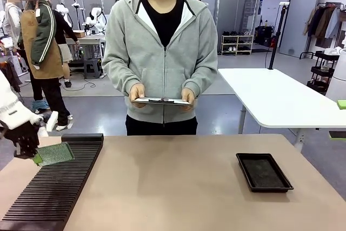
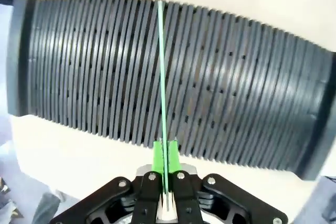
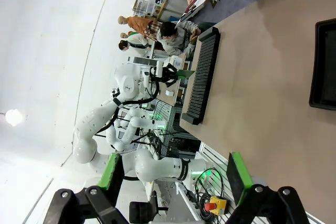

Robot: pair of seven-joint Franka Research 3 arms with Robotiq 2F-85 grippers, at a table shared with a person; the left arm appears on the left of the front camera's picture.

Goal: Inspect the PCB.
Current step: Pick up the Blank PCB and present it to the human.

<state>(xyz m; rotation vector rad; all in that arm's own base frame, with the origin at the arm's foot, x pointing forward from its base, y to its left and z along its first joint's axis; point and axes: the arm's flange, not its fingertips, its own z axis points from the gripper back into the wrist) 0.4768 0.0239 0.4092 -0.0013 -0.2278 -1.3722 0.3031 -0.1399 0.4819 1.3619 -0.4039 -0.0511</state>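
Thin flat green PCB (image 1: 54, 154), speckled grey-green face, gripped at one edge by left jaws, fully closed on it. Held tilted over far part of black ribbed slotted rack (image 1: 59, 187) on matte beige worktop (image 1: 173, 187); contact with rack cannot be told. Left wrist view: PCB seen edge-on as thin line, clamped between green pads (image 2: 157, 155). Right wrist view: right jaws spread wide, nothing held. Shallow black rectangular tray (image 1: 264, 172) set well apart, to right. White clipboard (image 1: 162, 100) held flat by person.

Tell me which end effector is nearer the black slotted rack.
Left. The left end effector, shut on the PCB, hovers over the rack; the right end effector, open, is far across the table from it.
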